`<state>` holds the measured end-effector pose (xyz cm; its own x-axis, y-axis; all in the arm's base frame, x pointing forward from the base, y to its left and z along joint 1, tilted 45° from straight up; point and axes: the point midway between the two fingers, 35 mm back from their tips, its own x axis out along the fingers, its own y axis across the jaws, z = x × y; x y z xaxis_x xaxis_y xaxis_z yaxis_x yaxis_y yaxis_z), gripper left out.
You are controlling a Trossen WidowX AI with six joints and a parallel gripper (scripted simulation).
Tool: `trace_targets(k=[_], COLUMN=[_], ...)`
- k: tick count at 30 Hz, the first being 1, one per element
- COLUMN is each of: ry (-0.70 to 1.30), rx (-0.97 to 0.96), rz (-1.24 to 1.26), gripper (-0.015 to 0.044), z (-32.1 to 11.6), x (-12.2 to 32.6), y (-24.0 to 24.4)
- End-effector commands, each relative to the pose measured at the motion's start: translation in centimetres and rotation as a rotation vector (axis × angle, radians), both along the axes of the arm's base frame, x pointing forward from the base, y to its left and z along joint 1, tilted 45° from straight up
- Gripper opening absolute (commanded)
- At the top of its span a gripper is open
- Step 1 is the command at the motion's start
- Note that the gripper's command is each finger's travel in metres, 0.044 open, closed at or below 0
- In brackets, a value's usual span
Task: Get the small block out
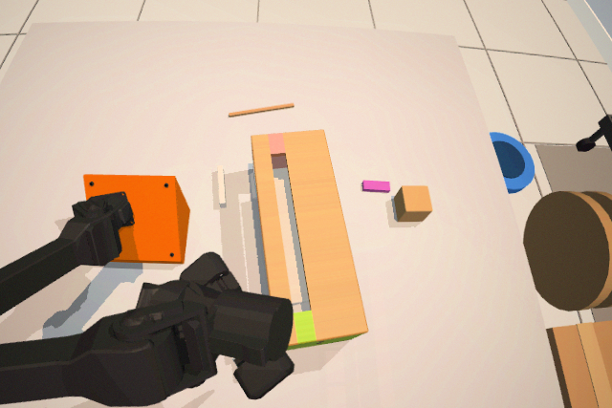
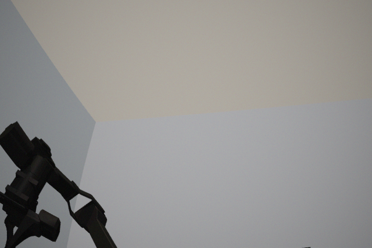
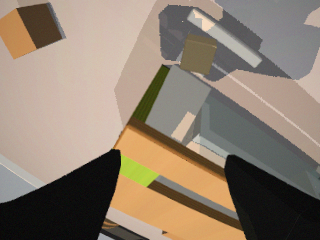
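The small block is olive-brown in shadow in the wrist view. It appears to rest on the table just outside the box, by the clear front near the green end, beside a pale strip. The arm hides it in the top view. The wooden box stands upright, with a green end and a pink end. My gripper is open and empty. Its fingers are above the box's green-end part in the wrist view, with the block beyond them. The exterior view shows only part of the arm.
A wooden cube and a magenta block lie right of the box. A thin stick lies beyond the pink end. Another pale strip lies left of the box, near an orange wedge-shaped block.
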<state>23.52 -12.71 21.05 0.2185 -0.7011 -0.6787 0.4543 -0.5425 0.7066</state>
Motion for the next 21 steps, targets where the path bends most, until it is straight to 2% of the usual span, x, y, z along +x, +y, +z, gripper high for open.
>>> trace_targets(k=[1, 11, 18, 21], ry=[-0.392, -0.392, -0.393, -0.395], rx=[0.140, 0.141, 0.139, 0.135], rz=[-0.289, -0.290, -0.290, -0.288], gripper=[0.0285, 0.0285, 0.0285, 0.0285], z=[0.5, 0.3, -5.5, -6.1], x=[-0.4, -0.4, -1.8, -2.1], y=[-0.1, -0.2, -5.9, -6.5])
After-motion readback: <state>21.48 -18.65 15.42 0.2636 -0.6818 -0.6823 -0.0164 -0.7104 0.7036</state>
